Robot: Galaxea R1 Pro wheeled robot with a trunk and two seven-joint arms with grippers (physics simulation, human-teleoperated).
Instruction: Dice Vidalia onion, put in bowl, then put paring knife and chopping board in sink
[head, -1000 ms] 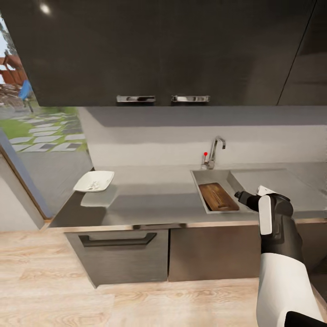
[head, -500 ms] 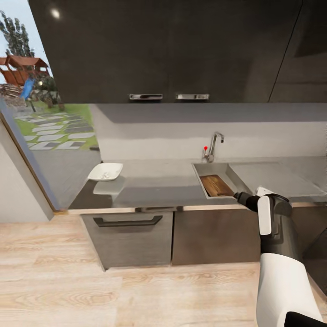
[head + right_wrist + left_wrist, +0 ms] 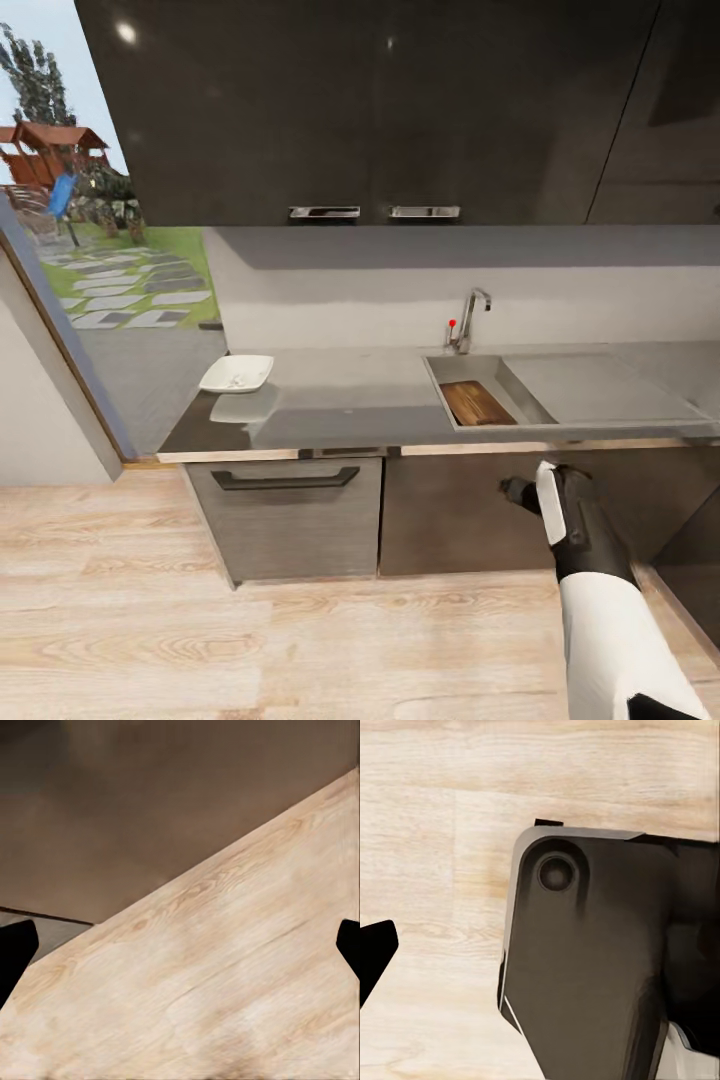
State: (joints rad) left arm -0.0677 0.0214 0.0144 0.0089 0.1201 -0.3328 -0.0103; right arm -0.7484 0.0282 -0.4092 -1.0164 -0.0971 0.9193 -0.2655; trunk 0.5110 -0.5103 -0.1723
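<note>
Hanging low at the lower right of the head view, the right hand [image 3: 512, 490] sat in front of the grey-brown cabinet fronts [image 3: 455, 515], below the edge of the surface [image 3: 350, 405], holding nothing. In the right wrist view its two dark fingertips [image 3: 15, 956] stood far apart at opposite edges of the frame, with bare light wood floor [image 3: 225, 982] and a cabinet front between them. In the left wrist view one dark fingertip [image 3: 375, 952] of the left hand showed over the floor beside a dark part of the robot's body [image 3: 600, 960]; whether that hand was apart or together I cannot tell.

The grey glossy surface ran across the middle of the head view beneath the dark wall cabinets [image 3: 370, 110]. The sink [image 3: 445, 370] lay up and slightly left of the right hand, well apart from it, under the chrome tap [image 3: 470, 318]. The chopping board [image 3: 476, 403] lay inside the basin. The white bowl [image 3: 236, 374] stood at the surface's far left end, near a glass opening [image 3: 110, 270] onto a garden.
</note>
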